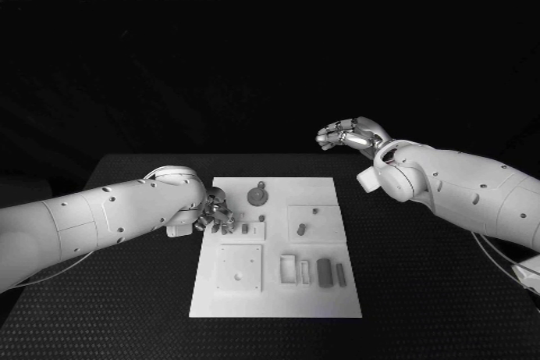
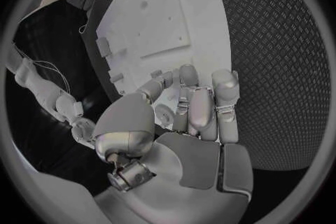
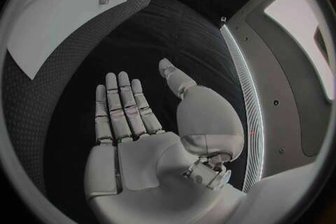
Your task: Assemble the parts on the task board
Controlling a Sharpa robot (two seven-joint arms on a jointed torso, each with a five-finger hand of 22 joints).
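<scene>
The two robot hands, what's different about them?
The left hand is down at the task board, fingers bent over the small parts there; the right hand is raised beyond the board's far edge, touching nothing. The left hand's fingers curl inward; the right hand's fingers lie straight and spread. Both are silver, on white arms.

I count one white task board point(image 1: 349, 301) on one black table point(image 1: 450, 297), two white arms each ending in one silver hand, left point(image 1: 216, 217) and right point(image 1: 351, 133), and roughly eight small grey parts point(image 1: 324, 271) on the board.
</scene>
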